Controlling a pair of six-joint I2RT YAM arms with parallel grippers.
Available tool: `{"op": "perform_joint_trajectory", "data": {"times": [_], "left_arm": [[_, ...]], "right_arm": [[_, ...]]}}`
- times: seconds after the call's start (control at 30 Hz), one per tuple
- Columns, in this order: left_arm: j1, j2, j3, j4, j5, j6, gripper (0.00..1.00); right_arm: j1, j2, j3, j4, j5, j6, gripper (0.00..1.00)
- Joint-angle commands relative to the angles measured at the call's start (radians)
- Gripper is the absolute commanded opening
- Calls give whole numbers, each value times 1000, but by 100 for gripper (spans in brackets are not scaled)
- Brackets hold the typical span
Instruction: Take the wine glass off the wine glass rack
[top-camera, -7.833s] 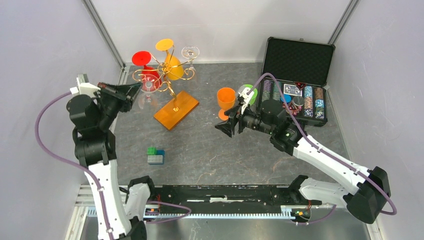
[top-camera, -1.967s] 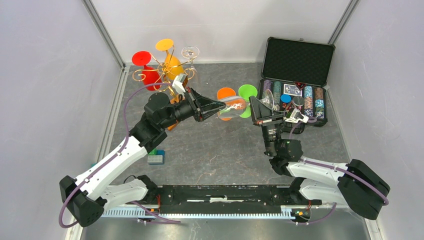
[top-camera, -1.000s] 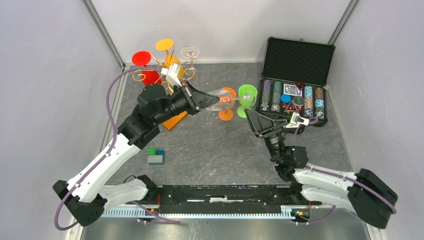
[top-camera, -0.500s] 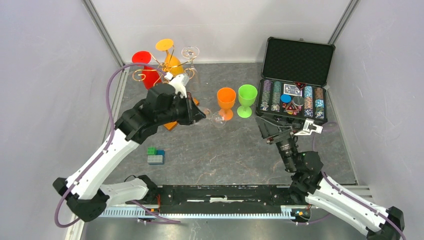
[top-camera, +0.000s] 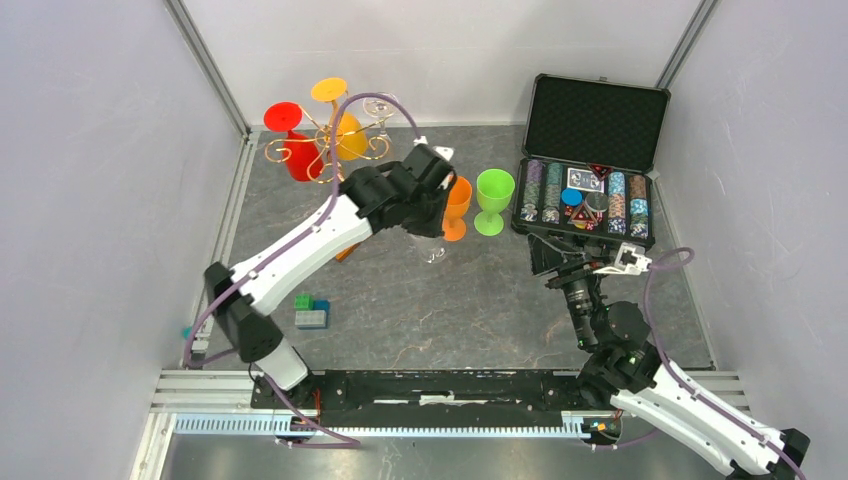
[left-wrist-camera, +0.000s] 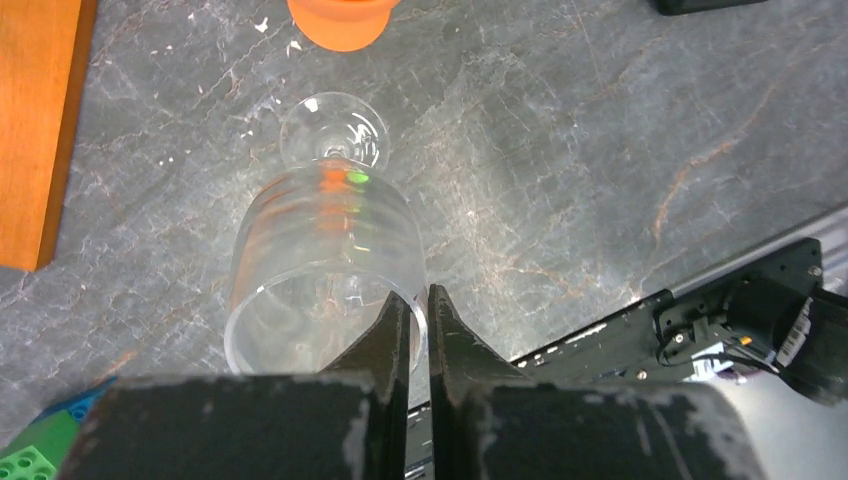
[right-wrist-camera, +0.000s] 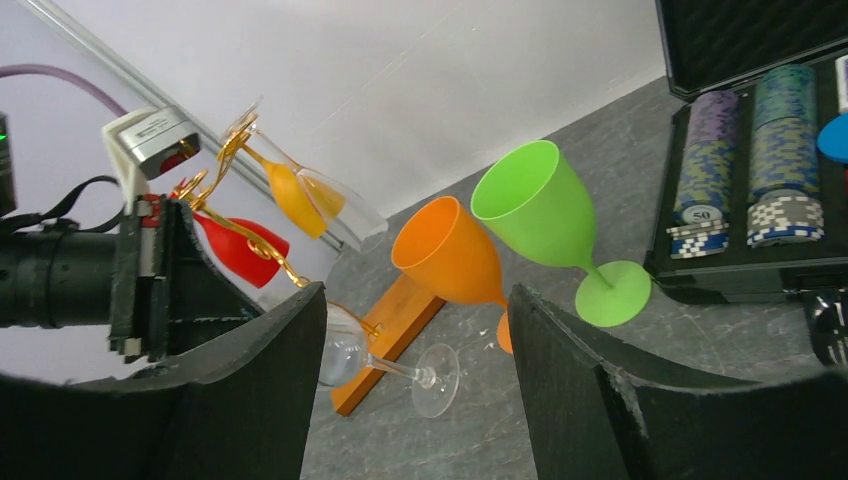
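My left gripper (left-wrist-camera: 420, 300) is shut on the rim of a clear wine glass (left-wrist-camera: 330, 240), one finger inside the bowl and one outside. The glass hangs tilted, its foot (right-wrist-camera: 436, 380) low over the grey table, just in front of an orange goblet (top-camera: 455, 203). From above, the left gripper (top-camera: 426, 215) covers the bowl; only the foot (top-camera: 432, 250) shows. The wine glass rack (top-camera: 325, 142) stands at the back left with a red, an orange and a clear glass on its gold arms; its orange base (left-wrist-camera: 35, 130) is mostly behind my arm. My right gripper (top-camera: 568, 262) stands open and empty.
A green goblet (top-camera: 493, 200) stands right of the orange one. An open black case of poker chips (top-camera: 585, 195) fills the back right. Green and blue toy bricks (top-camera: 311, 312) lie front left. White walls close both sides.
My left arm has swung right and turned its gripper downward, bringing the clear glass from lying sideways to hanging foot-down beside the orange goblet. The right arm has drawn away from the middle of the table.
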Motion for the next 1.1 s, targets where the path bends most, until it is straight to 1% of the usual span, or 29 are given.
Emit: {"op": "perform_joint_trajectory", "data": {"times": [0.0, 0.13, 0.3, 0.53, 0.7, 0.77, 0.8, 0.9, 1.0, 1.07], "left_arm": [[-22, 120, 156, -47, -53, 69, 2], [-41, 210, 218, -49, -24, 77, 2], [-48, 295, 254, -49, 1, 73, 2], [-53, 332, 265, -49, 1, 76, 3], [-53, 337, 274, -48, 7, 81, 15], [-53, 332, 278, -49, 8, 84, 24], [-52, 326, 283, -49, 6, 86, 31], [-53, 311, 305, -54, 7, 93, 45], [-52, 290, 344, -66, 9, 105, 53], [-51, 268, 365, -64, 8, 109, 62]], "right_arm": [[3, -28, 46, -68, 56, -29, 71], [3, -53, 46, -94, 79, -34, 71], [4, -76, 46, -115, 99, -39, 71], [3, -87, 50, -117, 89, -38, 71], [4, -77, 59, -114, 83, -41, 71], [4, -76, 58, -115, 79, -39, 71], [3, -75, 59, -114, 78, -40, 71], [3, -76, 57, -114, 76, -36, 71], [3, -75, 57, -114, 75, -35, 71], [3, -73, 58, -113, 75, -33, 71]]}}
